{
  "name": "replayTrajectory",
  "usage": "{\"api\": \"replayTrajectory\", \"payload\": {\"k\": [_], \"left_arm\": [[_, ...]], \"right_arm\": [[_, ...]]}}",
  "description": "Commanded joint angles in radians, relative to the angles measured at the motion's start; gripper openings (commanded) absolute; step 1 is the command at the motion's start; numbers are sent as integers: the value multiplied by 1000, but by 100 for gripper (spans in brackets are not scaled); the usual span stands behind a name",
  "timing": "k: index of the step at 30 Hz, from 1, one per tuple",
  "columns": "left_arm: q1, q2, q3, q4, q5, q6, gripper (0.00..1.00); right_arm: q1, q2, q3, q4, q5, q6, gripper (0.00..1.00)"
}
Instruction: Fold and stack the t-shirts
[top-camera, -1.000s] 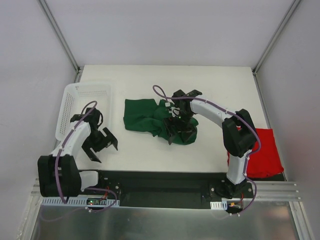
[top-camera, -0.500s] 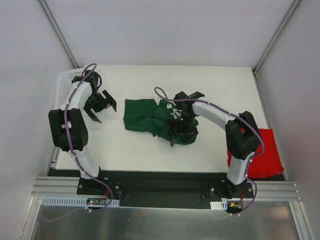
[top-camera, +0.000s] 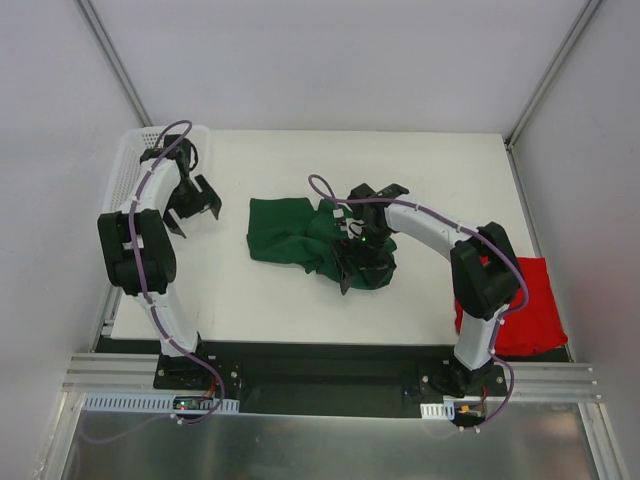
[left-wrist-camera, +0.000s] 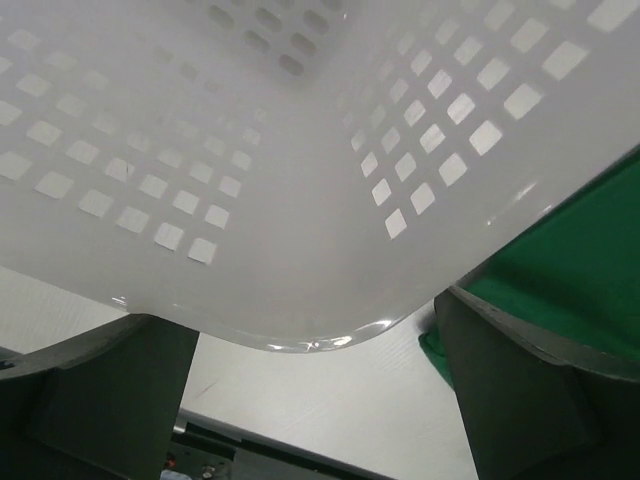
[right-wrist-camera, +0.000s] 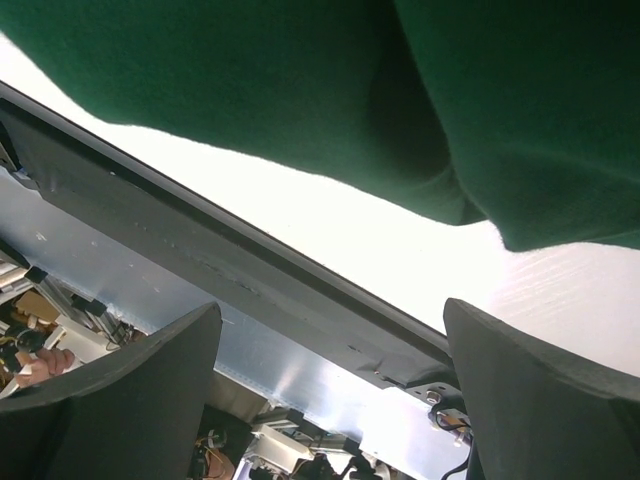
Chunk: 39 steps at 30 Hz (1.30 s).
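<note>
The left pincer (top-camera: 194, 217) gapes wide at the basket's (top-camera: 135, 166) corner, gripping nothing. The right pincer (top-camera: 362, 266) — also spread, empty — hangs over the crumpled green shirt (top-camera: 284, 232) mid-worktop (top-camera: 430, 175); a red shirt (top-camera: 531, 300) lies at the right edge.

No legible text, label, brand, number or sign anywhere.

Green t-shirt (right-wrist-camera: 420, 90) above white table (right-wrist-camera: 400, 265), gripper (right-wrist-camera: 330, 345) fingers spread.

Red t-shirt (top-camera: 532, 300) — partly behind right arm (top-camera: 482, 275)
</note>
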<state>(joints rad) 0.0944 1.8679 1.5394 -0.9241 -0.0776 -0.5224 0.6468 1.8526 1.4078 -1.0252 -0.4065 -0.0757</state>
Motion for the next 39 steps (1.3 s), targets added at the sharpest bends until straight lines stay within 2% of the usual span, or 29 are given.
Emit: {"api": "replayTrajectory", "payload": {"k": [1,11,14,17,19,20,24,26,31,39], "left_arm": [[44,83,91,42,-1,35,99],[57,234,281,79,29,79,99],[57,215,301,93,22,82,99],[54,116,283,107,25,71,99],[51,47,231,99,25,65,99],[41,-49,199,87,-12,52,99],[2,-273,-52,71,1,-4,99],[2,-317,-138,73,-5,4,99],[25,-192,-115,62,-50,87,99],[30,42,108,24,-28,84,99]], "right_arm": [[4,-29,17,-21,-34,-18,96],[5,-76,14,-59,-6,-41,96],[2,-82,8,-61,8,-44,96],[2,-78,2,-58,6,-42,96],[2,-75,3,-52,5,-42,96],[2,-73,2,-47,5,-39,96],[2,-66,3,-30,-9,-26,96],[2,-64,3,-23,-17,-18,96],[5,-67,2,-16,-26,-4,96],[5,-118,-23,-18,-8,5,96]]}}
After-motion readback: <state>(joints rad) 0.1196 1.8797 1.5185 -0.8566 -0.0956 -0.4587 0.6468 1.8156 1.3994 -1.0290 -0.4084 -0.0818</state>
